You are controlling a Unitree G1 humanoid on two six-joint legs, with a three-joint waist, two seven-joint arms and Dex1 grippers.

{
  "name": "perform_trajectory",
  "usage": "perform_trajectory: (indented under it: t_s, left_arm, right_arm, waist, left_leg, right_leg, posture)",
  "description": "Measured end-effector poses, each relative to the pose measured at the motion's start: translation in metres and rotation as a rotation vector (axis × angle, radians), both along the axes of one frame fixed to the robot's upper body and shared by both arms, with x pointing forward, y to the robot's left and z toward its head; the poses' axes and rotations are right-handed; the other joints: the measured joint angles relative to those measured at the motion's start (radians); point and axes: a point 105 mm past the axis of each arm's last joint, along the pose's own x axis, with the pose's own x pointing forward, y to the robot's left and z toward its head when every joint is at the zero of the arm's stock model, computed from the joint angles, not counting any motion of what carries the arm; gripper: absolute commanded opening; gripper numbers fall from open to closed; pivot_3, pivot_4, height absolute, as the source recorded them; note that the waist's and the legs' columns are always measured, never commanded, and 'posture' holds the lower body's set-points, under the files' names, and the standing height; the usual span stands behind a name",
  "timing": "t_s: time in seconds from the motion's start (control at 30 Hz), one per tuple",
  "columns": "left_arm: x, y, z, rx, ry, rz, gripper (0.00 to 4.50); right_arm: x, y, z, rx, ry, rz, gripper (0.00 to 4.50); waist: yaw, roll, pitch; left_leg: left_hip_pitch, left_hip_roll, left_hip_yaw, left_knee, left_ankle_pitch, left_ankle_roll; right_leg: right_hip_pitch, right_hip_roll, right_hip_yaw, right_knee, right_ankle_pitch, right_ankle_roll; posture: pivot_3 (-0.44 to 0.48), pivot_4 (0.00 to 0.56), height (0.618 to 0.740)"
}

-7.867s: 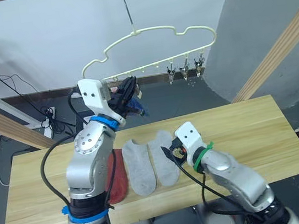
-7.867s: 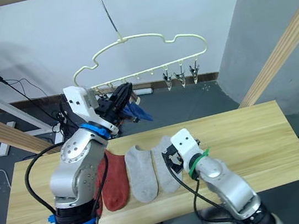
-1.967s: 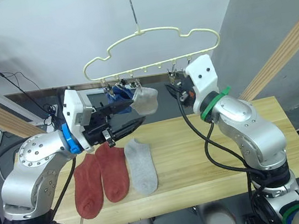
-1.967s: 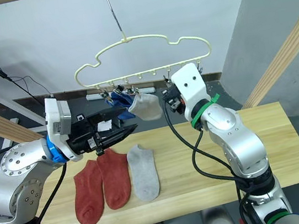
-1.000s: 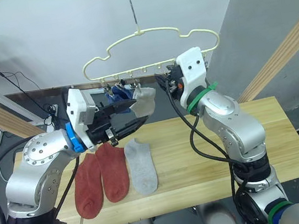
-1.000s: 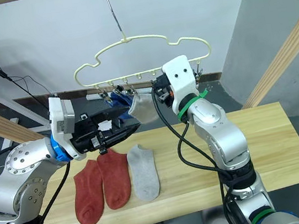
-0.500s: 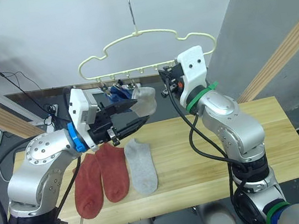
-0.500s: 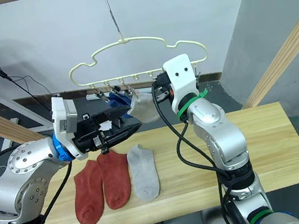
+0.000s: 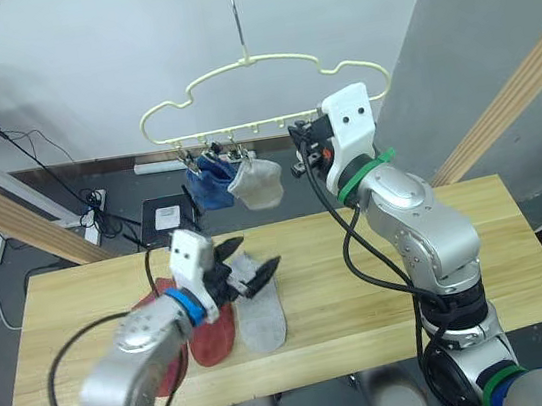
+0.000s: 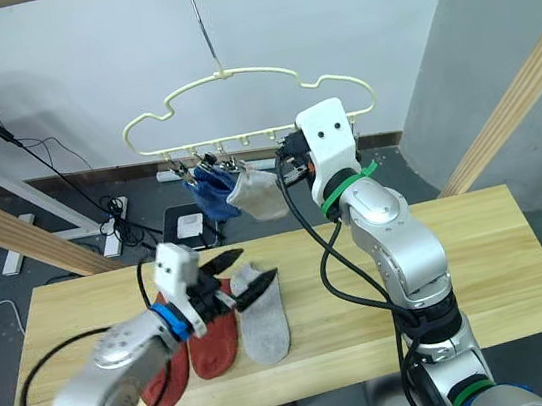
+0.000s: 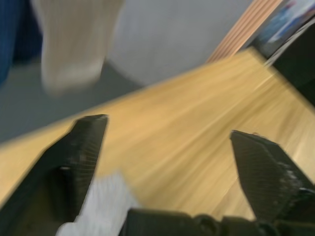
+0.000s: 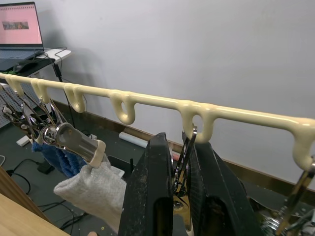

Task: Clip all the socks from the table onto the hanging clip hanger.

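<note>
Left gripper point(image 9: 243, 268) lowered over table point(image 9: 390, 257), fingers spread; grey sock point(image 9: 258, 183) clipped.

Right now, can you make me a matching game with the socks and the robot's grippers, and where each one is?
Things:
1. grey sock
2. blue sock
3. rust-red socks
4. right gripper

Places or states:
A. lying on the table
B. shut on a metal clip of the hanger
C. hanging from a clip, nearer the right gripper
D. hanging from a clip, farther from the right gripper

Pairs: 1-C, 2-D, 3-A, 4-B
</note>
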Motion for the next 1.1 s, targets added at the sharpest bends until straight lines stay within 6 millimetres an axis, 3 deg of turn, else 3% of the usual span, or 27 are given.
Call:
perform_trajectory:
  t_s: [0.13,0.3,0.7,0.8,1.1]
  left_arm:
    - [0.012,0.006,-0.034,-0.013,0.08,0.24,4.5]
    - [0.016,0.011,-0.06,0.021,0.153,0.368,4.5]
    - [0.022,0.005,-0.07,0.073,0.187,0.385,4.5]
    - [0.02,0.005,-0.072,0.097,0.196,0.381,3.93]
    - [0.02,0.006,-0.073,0.119,0.196,0.37,1.65]
  right_arm:
    - [0.0,0.001,-0.001,-0.003,0.007,0.005,0.07]
    - [0.0,0.002,-0.003,-0.009,0.021,0.009,0.07]
    - [-0.001,0.004,-0.004,-0.008,0.025,0.02,0.07]
    - [-0.001,0.004,-0.004,-0.007,0.025,0.021,0.07]
    - [-0.002,0.005,-0.004,-0.005,0.025,0.021,0.07]
  waist:
    - [0.0,0.0,0.0]
    - [-0.002,0.0,0.0]
    - [-0.01,0.0,-0.001]
    - [-0.012,0.0,-0.001]
    - [-0.019,0.0,-0.001]
  left_leg:
    - [0.0,0.0,0.001,0.001,0.0,0.0]
    - [0.0,-0.001,0.001,0.001,0.0,0.0]
    - [0.0,-0.001,0.001,0.001,0.0,0.0]
    - [0.001,-0.001,0.001,0.001,0.0,0.0]
    - [0.001,-0.001,0.001,0.001,0.0,0.0]
  right_leg:
    - [0.0,0.0,0.0,0.0,0.001,0.0]
    - [0.0,0.001,0.0,0.0,0.001,0.0]
    - [0.001,0.001,0.0,0.0,0.001,0.0]
    - [0.001,0.001,0.0,0.0,0.001,0.0]
    - [0.001,0.001,0.0,0.0,0.001,0.0]
  posture:
    - [-0.238,0.318,0.74]
    - [-0.249,0.315,0.74]
    - [-0.26,0.31,0.74]
    - [-0.264,0.307,0.74]
    - [-0.268,0.312,0.74]
